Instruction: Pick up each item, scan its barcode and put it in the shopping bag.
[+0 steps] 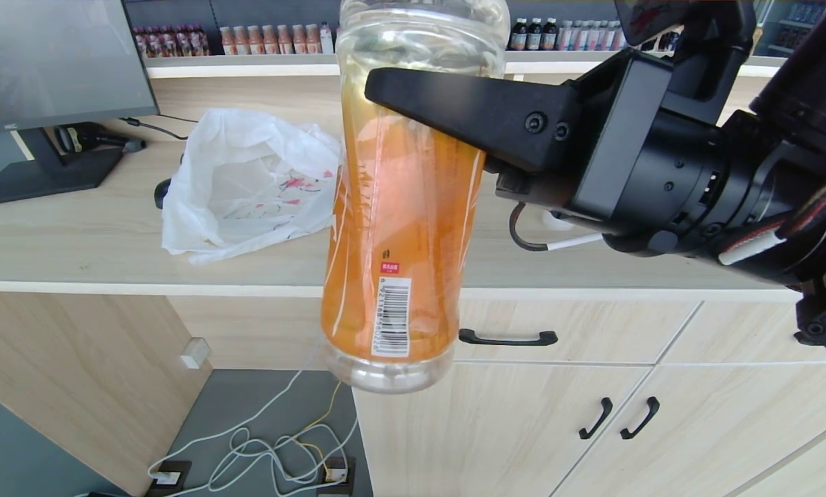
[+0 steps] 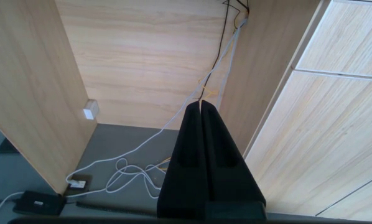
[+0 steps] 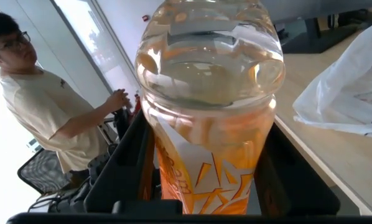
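Our right gripper is matte black, with a long wedge-shaped finger carrying two round screws at its 3 o'clock end. Behind sits a boxy housing. A black-and-white cable loops at its 7 o'clock, and a red-and-white braided sleeve at 4 o'clock. Our left gripper has plain black tapered fingers.

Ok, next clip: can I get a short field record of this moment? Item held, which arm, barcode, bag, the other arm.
item held: bottle with orange label, roughly vertical, in the air
held by: right gripper, shut on its upper part
barcode: barcode low on the label, facing the head view
shopping bag: shopping bag lying crumpled on the counter, apart from the bottle
other arm: left gripper shut, empty, low beside the cabinet
step: bottle not yet in the bag
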Robot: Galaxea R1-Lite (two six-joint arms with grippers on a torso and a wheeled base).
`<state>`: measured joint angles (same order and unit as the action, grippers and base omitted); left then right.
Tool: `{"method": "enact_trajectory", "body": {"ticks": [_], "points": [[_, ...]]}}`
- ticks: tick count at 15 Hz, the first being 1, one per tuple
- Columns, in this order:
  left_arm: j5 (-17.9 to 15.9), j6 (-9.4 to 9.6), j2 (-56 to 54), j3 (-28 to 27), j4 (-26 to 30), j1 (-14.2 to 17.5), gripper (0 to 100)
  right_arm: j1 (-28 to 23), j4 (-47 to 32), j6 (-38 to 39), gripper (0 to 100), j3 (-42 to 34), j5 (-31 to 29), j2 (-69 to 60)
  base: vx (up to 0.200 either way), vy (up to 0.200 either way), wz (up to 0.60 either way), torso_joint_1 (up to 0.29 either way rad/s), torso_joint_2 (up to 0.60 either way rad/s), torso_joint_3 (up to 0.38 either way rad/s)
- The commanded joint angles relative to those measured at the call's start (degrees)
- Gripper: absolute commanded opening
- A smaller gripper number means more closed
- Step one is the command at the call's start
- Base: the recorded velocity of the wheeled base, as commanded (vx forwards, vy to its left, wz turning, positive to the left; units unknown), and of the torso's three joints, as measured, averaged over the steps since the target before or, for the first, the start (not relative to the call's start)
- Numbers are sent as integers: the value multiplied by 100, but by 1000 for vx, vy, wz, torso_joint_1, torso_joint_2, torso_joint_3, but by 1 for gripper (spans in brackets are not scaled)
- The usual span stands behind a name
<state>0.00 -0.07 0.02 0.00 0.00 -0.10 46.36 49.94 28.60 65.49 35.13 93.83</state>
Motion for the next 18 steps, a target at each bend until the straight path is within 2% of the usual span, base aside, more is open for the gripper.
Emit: {"method": "enact_trajectory", "body": {"ticks": [1,6,9,11,13,14,18], "points": [[0,-1,-2,0,0,1,0,-4,15,-3,0,-1,2,12,0,0,0,0,0,0],[0,-1,-2,0,0,1,0,-4,15,-30,0,-45,-6,-5,0,0,0,0,0,0],[0,-1,-2,0,0,1,0,-66,24,-329,0,-256,-94,-67,0,0,0,0,0,0],[0,-1,-2,0,0,1,0,-162,24,-566,0,-695,-349,-330,0,0,0,0,0,0],[0,-1,-2,0,0,1,0,-198,24,-645,0,-1003,-912,-585,0,0,0,0,0,0],[0,-1,-2,0,0,1,0,-242,24,-786,0,-1161,-1228,-700,0,0,0,0,0,0],[0,-1,-2,0,0,1,0,-329,15,-1506,0,-1917,-1861,-1209,0,0,0,0,0,0]]}}
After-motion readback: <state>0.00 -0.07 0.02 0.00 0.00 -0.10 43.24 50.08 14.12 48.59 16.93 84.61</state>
